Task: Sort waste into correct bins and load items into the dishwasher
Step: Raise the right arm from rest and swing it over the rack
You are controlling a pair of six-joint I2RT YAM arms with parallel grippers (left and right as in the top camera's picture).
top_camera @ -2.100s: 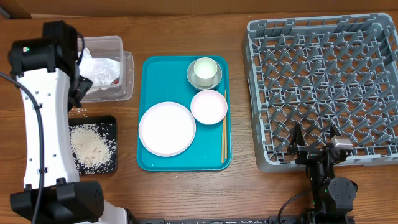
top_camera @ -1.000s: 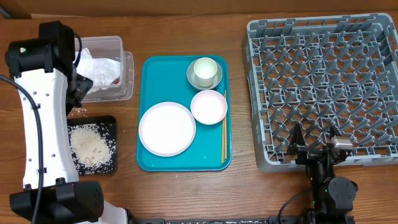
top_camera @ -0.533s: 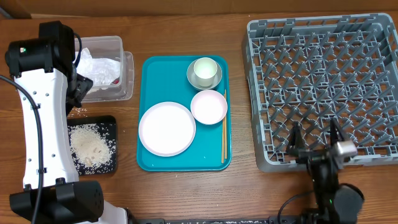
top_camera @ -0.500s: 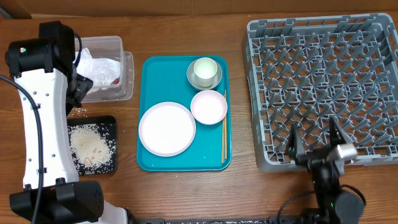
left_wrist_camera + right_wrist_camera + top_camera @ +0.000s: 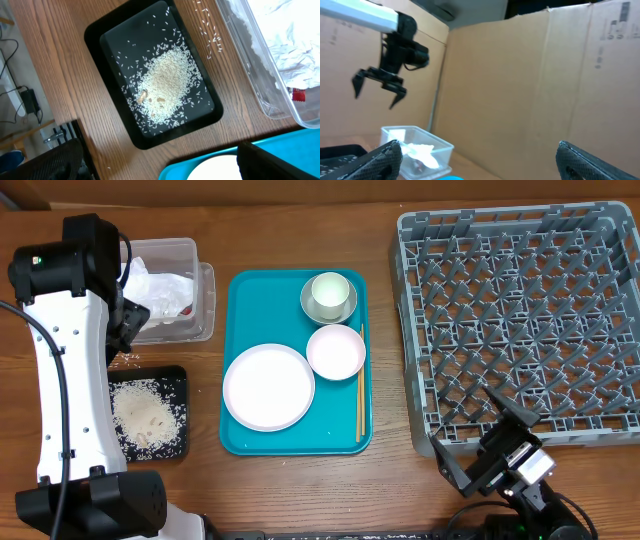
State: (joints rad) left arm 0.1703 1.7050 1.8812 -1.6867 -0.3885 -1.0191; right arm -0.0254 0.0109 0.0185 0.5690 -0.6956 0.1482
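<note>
Rice grains (image 5: 165, 82): loose white heap in shallow glossy black tray (image 5: 95, 37), a few strays on the wood beside it. Crumpled napkin (image 5: 160, 288) and what looks like the red wrapper (image 5: 298, 94) lie in the clear tub (image 5: 203, 305). Round plate (image 5: 268, 387), bowl (image 5: 336, 351), cup (image 5: 329, 290) nested in metal bowl (image 5: 308, 308) and chopsticks (image 5: 360, 395) sit on the teal tray (image 5: 240, 290). Left gripper (image 5: 375, 96) hangs near the tub, jaws spread, empty. Right gripper (image 5: 480, 438) is at the grey pegged rack's (image 5: 520, 320) near edge, spread, empty.

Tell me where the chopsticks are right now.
In the overhead view, the chopsticks lie along the right edge of the teal tray, just right of the white bowl.
</note>
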